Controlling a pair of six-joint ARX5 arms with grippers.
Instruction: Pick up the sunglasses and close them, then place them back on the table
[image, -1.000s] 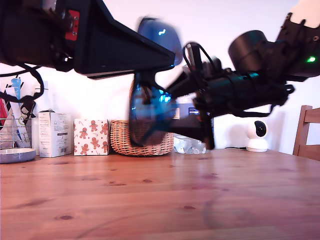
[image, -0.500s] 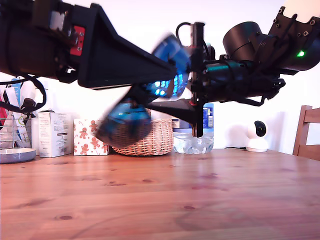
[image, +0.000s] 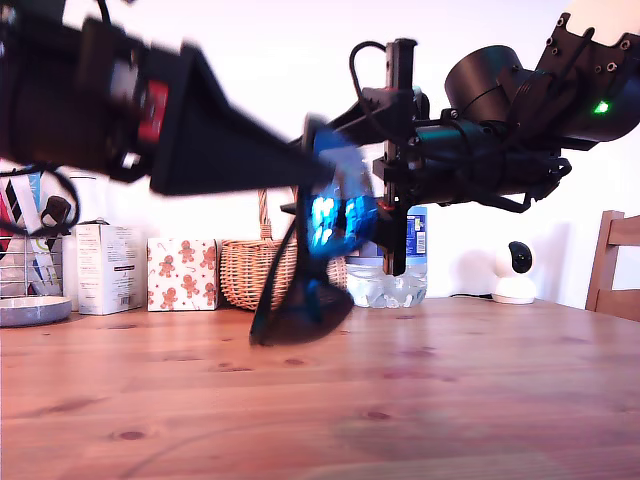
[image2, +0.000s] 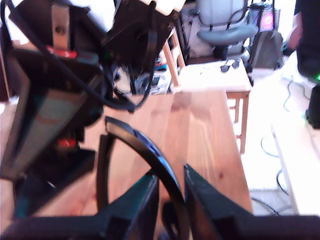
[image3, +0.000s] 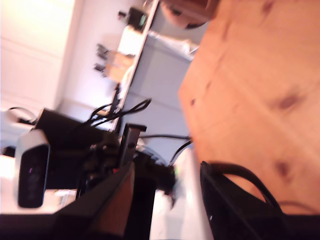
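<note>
table (image: 420, 400): reddish-brown wood, knotted, smooth with a soft sheen | sunglasses (image: 318, 250): matt black plastic frame, glossy blue-mirrored lenses | basket (image: 240, 275): woven wicker, rough | my first gripper (image2: 171, 200): matt black plastic | bottle (image: 395, 275): clear glossy plastic

A lived-in home room: wicker basket (image: 250, 275), gingerbread-print box (image: 182, 274) and water bottle (image: 385, 275) on a pine table (image: 450, 400).

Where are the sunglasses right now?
Exterior view, centre: the sunglasses hang above the table between both arms, in front of the wicker basket.
</note>
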